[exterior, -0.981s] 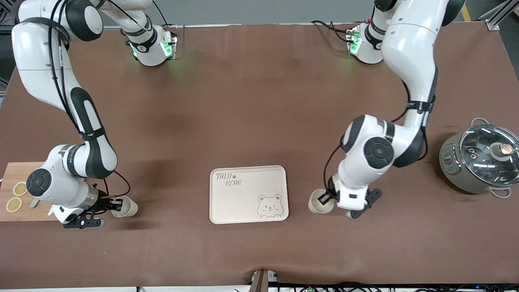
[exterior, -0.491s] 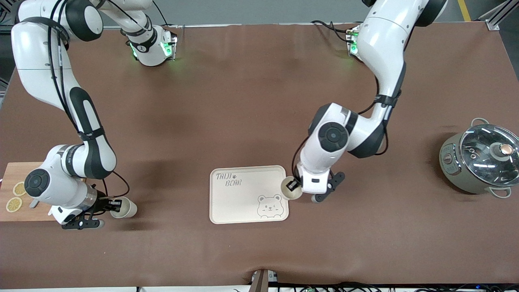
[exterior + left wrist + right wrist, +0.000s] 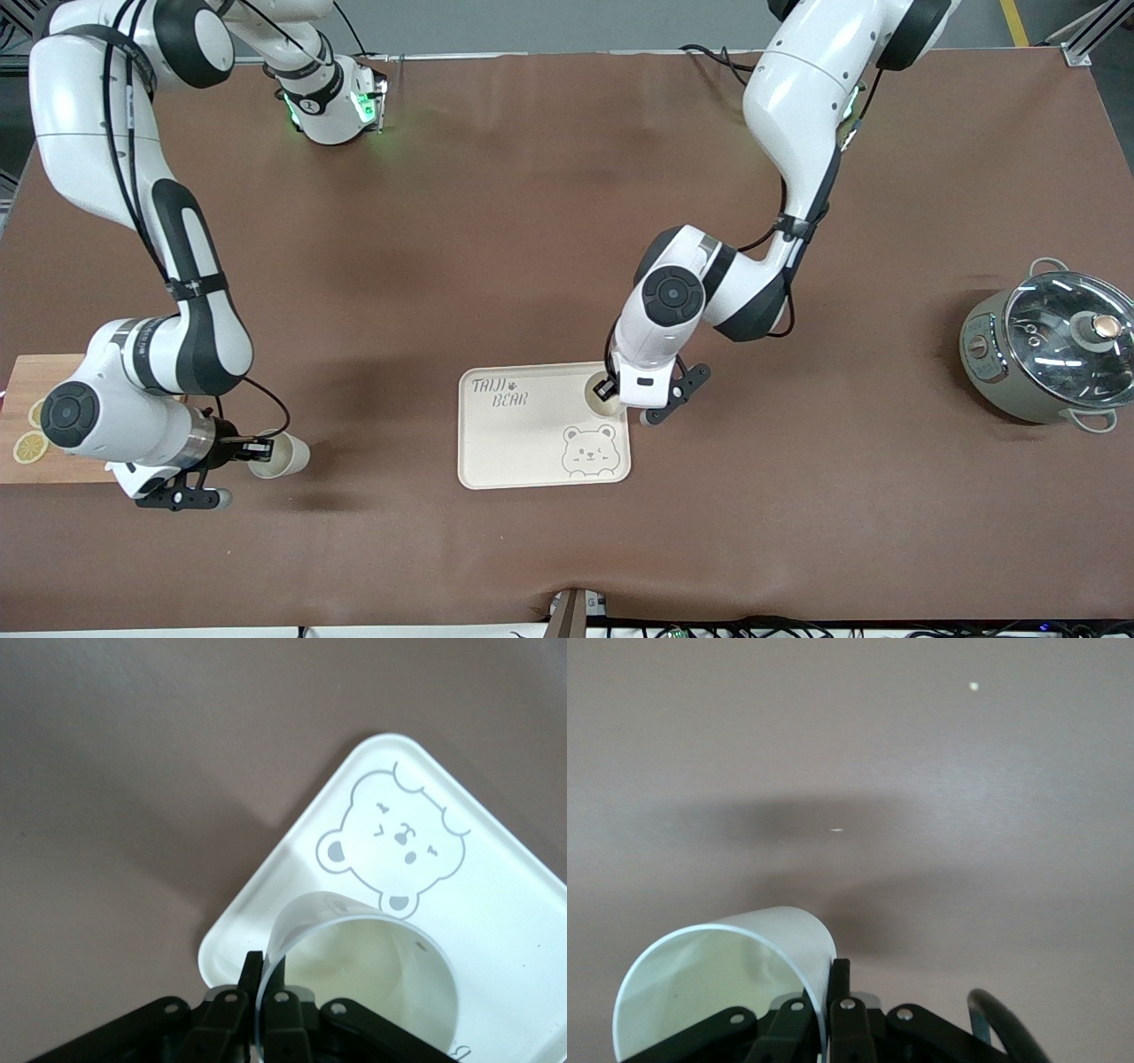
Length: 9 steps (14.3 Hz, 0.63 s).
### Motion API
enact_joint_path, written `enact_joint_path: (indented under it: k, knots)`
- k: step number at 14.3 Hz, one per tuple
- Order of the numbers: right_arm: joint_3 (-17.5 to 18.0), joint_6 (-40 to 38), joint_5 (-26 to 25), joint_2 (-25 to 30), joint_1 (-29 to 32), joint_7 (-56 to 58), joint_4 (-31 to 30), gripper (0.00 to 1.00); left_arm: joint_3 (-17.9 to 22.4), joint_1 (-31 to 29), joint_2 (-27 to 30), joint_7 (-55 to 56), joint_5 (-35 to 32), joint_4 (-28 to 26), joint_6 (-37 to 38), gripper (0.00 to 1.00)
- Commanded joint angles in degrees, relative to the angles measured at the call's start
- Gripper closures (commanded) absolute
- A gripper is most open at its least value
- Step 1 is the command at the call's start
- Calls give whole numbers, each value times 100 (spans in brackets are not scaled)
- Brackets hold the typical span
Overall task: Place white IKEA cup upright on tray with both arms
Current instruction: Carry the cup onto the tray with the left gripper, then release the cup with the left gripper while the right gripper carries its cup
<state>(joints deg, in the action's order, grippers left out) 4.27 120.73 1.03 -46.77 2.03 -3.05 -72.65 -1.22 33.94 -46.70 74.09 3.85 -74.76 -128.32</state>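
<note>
My left gripper point(image 3: 609, 388) is shut on the rim of a white cup point(image 3: 602, 403) and holds it over the corner of the cream tray point(image 3: 523, 443) nearest the left arm's base. In the left wrist view the fingers point(image 3: 252, 979) pinch the cup's wall point(image 3: 363, 979) above the tray point(image 3: 292, 877) and its bear face. My right gripper point(image 3: 252, 450) is shut on the rim of a second white cup point(image 3: 285, 455), low over the table beside the cutting board. That cup shows in the right wrist view point(image 3: 718, 979), its wall pinched by the fingers point(image 3: 840, 979).
A wooden cutting board point(image 3: 22, 377) with lemon slices point(image 3: 29, 447) lies at the right arm's end. A grey pot with a glass lid point(image 3: 1050, 346) stands at the left arm's end. Brown cloth covers the table.
My left arm has carried its cup from the table beside the tray to over the tray's corner. My right gripper has shifted slightly with its cup.
</note>
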Motion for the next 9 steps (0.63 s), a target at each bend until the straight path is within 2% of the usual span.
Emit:
enact_joint_path:
  k: [1, 4, 7, 8, 9]
  knots:
    - [12, -251, 29, 54, -255, -537, 110, 100, 51, 174, -216, 123, -16, 75, -219, 100]
    - [3, -480, 29, 63, -554, -1249, 373, 100, 78, 210, -393, 114, -25, 75, -386, 100]
    - [3, -489, 38, 98, -774, -1820, 383, 100, 78, 227, -419, 53, -42, 66, -387, 100]
    - [3, -489, 38, 107, -879, -2049, 383, 100, 78, 219, -419, -26, -51, 58, -387, 76]
    - [3, -489, 29, 116, -993, -2286, 383, 100, 86, 201, -402, -105, -69, 58, -387, 30]
